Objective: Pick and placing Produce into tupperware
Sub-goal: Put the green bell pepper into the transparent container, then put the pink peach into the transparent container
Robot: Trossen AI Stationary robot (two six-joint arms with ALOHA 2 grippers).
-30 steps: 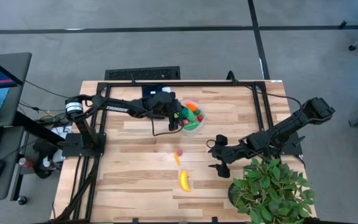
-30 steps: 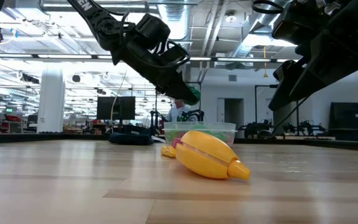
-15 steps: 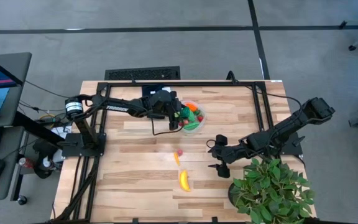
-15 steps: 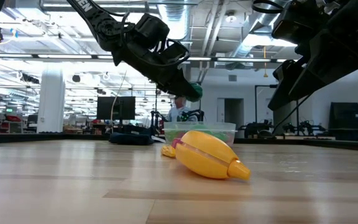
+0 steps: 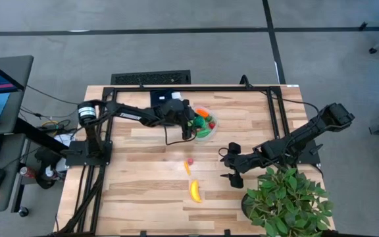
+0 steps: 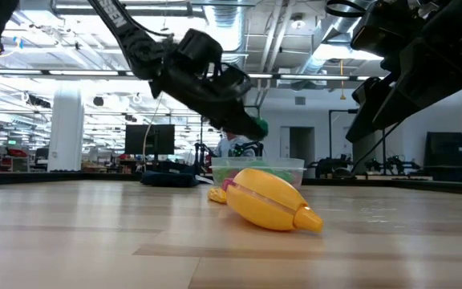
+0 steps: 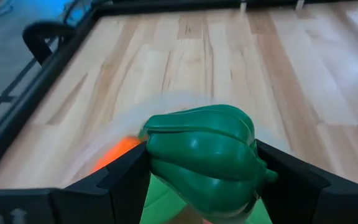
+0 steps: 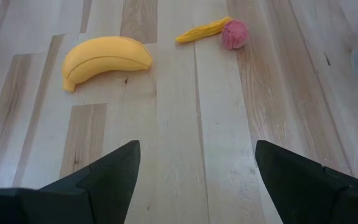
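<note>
Left gripper (image 5: 191, 121) with green pepper (image 7: 204, 158) above tupperware (image 5: 210, 127) rim.

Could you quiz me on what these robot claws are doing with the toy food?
1. True or false: the left claw grips a green pepper.
2. Which pieces lie loose on the table? A) banana, small yellow piece, strawberry B) only a carrot
3. Fill in: the right claw is ___ with nothing between its fingers.

Key: 1 true. The pepper hangs over the tupperware. 2 A. 3 open.
</note>
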